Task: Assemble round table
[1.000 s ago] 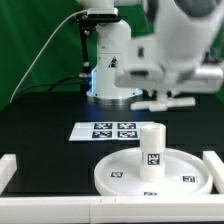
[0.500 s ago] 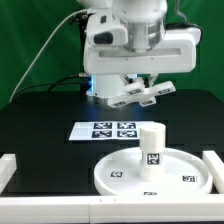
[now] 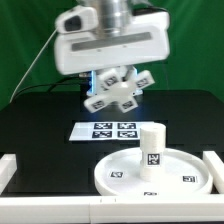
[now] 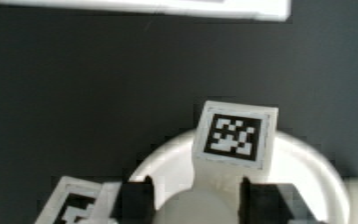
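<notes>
The large round disc (image 3: pixel 120 176) lies flat at the front of the black table. The short thick post (image 3: pixel 152 144) stands upright on its middle, tag facing front. My gripper (image 3: pixel 117 80) hangs high above the table, in front of the marker board (image 3: pixel 108 130). It is shut on the four-armed cross piece (image 3: pixel 119 90), held in the air with its arms tilted. In the wrist view the dark fingers (image 4: pixel 265 204) clamp the cross piece's hub (image 4: pixel 202 195), and its tagged arms (image 4: pixel 233 134) stick out.
White rails stand at the exterior view's left (image 3: pixel 7 166), right (image 3: pixel 216 162) and front (image 3: pixel 60 211) of the table. The robot base (image 3: pixel 100 85) stands at the back behind the gripper.
The arm has swung toward the exterior view's left, carrying the cross piece, which has turned in the grip. The disc and post have not moved.
</notes>
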Robot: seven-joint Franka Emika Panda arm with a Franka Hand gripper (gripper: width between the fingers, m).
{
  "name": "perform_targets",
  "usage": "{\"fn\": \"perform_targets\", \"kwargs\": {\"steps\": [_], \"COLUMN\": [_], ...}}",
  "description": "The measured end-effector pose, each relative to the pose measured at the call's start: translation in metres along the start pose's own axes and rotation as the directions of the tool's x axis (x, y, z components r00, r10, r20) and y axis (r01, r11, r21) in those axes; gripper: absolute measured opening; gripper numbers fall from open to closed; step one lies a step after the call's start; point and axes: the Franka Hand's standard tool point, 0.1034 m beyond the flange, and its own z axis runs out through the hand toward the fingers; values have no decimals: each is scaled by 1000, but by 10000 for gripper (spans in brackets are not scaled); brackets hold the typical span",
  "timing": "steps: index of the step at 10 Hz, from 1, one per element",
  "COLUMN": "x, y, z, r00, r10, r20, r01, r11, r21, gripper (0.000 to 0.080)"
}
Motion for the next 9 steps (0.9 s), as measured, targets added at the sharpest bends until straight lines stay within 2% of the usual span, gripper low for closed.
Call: {"fn": "perform_targets", "kwargs": {"steps": [1,2,4,5,6,7,8,9], "x": [6,10,4,3,4,21,38,46], "y": [10,17,26,26,28,43,59,68], "z": [3,3,3,4,5,1,-1,1], "r00": [997,986,966,967,970,969,962,947], "r10": [-26,-22,-27,-26,-73,-121,-140,-196], "r20": [-69,-163,-257,-255,-232,-214,-236,-254], "r01": [27,20,13,13,66,121,138,187], "r11": [1000,1000,998,998,997,993,990,980], "r21": [9,-12,-54,-54,-40,-12,-27,-60], "gripper": [223,223,224,225,225,225,225,225]}}
